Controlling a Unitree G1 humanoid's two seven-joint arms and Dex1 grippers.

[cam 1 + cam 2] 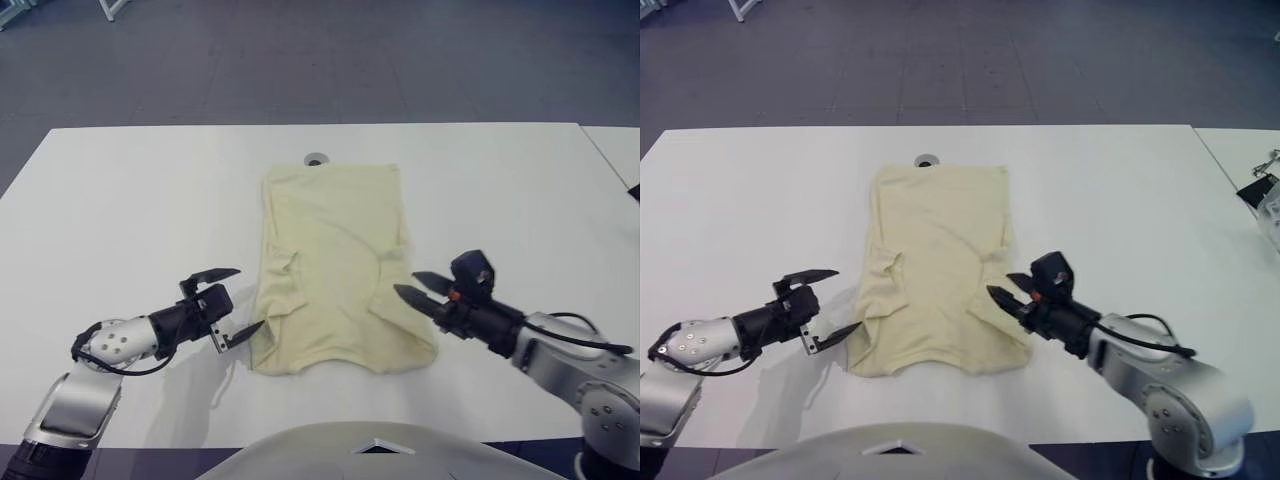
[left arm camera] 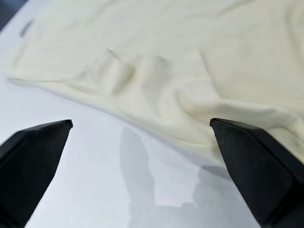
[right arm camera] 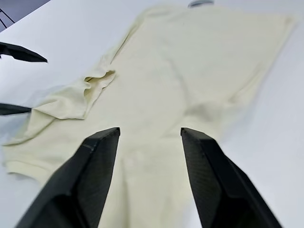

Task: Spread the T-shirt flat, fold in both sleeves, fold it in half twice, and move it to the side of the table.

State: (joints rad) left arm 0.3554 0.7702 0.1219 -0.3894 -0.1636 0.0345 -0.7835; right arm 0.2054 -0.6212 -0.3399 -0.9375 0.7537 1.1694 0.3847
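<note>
Left eye view has our T-shirt [image 1: 335, 265] mid-frame on the tabletop [image 1: 120, 200], and we'd guess it's light and floppy, best pinched at its lower corners, where the left end effector [image 1: 250, 297] and right end effector [image 1: 405, 283] both sit open.

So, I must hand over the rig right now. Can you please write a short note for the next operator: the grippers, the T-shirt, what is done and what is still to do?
Left gripper: open, empty, beside the near left corner of the T-shirt.
Right gripper: open, empty, over the shirt's near right corner.
T-shirt: pale yellow, lying lengthwise in the middle of the white table, its far edge next to a small round metal fitting.
Done: the shirt is spread out and both sleeves appear folded in; the near end is a little wrinkled.
Left: fold it in half twice, then move it to the side of the table.
</note>
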